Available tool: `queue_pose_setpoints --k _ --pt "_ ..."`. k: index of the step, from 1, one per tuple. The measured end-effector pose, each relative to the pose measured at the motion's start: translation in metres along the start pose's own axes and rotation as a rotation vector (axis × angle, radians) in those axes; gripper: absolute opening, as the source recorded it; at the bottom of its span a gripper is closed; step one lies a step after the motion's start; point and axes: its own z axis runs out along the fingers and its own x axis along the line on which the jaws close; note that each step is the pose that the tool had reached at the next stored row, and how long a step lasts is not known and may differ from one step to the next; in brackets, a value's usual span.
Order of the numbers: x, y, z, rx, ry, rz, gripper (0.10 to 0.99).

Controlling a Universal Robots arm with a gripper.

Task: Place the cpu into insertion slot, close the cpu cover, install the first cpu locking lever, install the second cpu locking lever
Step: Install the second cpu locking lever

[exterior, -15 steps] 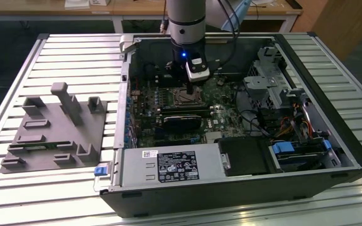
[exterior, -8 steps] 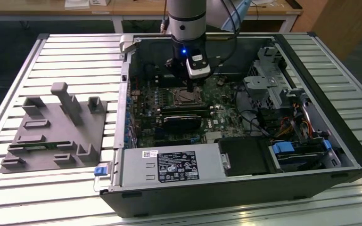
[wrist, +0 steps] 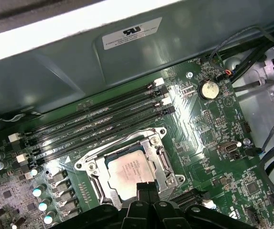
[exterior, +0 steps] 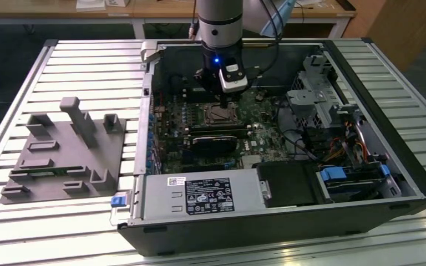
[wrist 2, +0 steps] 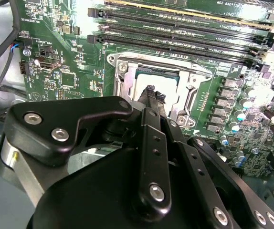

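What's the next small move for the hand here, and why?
Probably a short straight lift of the hand. The cpu already lies seated, the cpu cover looks flat around it, and the shut fingertips sit low at the cover's edge, so moving sideways first could scrape it.

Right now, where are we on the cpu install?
Done: the cpu sits in the insertion slot, and the cpu cover lies down around it. In hand: the gripper is at the cpu's edge, fingertips together, holding nothing. Left: I cannot tell whether either locking lever is latched.
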Motion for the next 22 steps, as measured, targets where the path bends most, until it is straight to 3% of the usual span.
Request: queue_pose_setpoints --k 8,22 --pt "-0.0019 -0.0044 0.0 0.0 0.0001 0.0 0.106" --pt "-0.0113 -0.0263 0.0 0.0 0.0 0.0 0.106"
